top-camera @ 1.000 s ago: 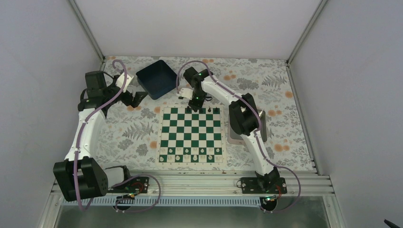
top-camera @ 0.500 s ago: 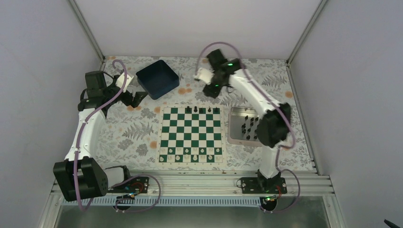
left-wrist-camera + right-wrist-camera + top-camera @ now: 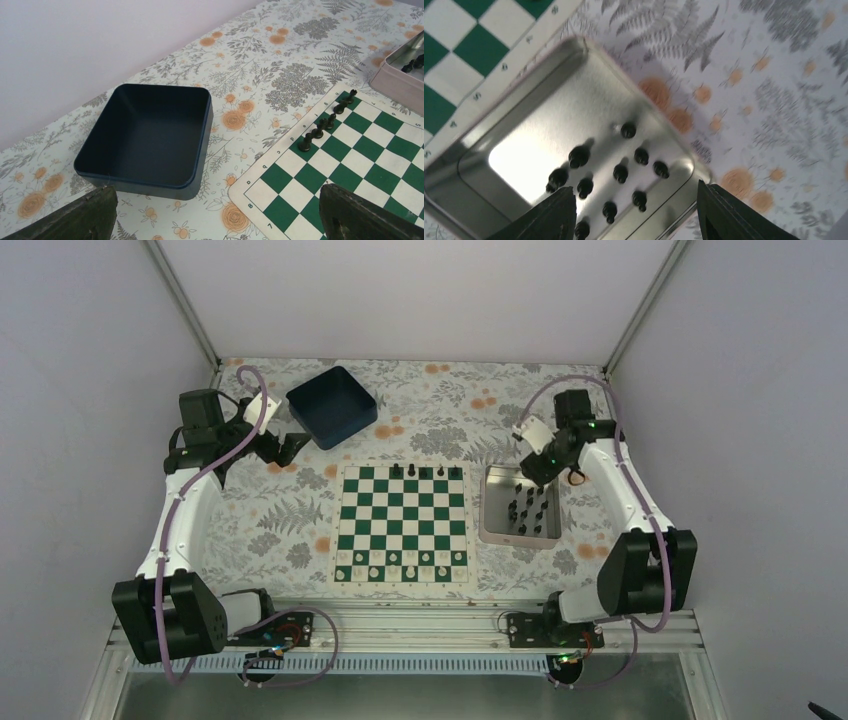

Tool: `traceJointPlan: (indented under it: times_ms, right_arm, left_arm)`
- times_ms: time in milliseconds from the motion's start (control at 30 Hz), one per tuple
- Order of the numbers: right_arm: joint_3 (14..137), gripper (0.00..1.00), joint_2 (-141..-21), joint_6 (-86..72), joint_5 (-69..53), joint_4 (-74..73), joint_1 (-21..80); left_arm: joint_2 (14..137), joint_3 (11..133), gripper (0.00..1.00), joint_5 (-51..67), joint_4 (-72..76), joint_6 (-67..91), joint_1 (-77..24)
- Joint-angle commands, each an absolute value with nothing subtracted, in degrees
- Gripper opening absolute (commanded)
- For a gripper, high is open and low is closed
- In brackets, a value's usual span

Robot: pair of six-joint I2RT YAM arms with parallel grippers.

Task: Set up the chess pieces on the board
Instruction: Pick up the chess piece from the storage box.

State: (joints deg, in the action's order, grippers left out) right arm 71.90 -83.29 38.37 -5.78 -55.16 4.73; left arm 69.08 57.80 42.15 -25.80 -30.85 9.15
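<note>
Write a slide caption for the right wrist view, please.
Open jaws poised above the silver tray of black chess pieces, beside the board.

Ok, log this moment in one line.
right gripper open above tray | left gripper open by blue bin | board: black pieces on far row

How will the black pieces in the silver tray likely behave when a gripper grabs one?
The black pieces seem to stand upright and slim, so a sideways nudge would probably tip one. They cluster closely in the tray, so neighbours may get knocked. Small and rigid-looking, they are likely light.
</note>
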Motion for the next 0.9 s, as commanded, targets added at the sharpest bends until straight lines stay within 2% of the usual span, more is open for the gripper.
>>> traceJointPlan:
  times_ms: [0, 267, 500, 867]
  right_arm:
    - [65.3, 0.63, -80.6, 40.1, -8.4, -50.7, 1.9]
    - [59.8, 0.62, -82.5, 39.6, -8.0, -46.3, 0.8]
    - [59.2, 0.55, -85.4, 41.1, -14.5, -47.7, 1.2]
    - [57.4, 0.50, -88.8, 40.7, -14.8, -48.0, 3.4]
  left_arm:
    - [68.5, 58.0, 1.00, 43.9, -25.9, -31.6, 9.1]
    - [68.4, 58.0, 1.00, 44.2, -26.1, -31.6, 9.1]
    - [68.6, 57.9, 1.00, 44.0, -26.1, -31.7, 9.0]
    - [69.0, 57.8, 1.00, 44.0, -26.0, -31.8, 9.1]
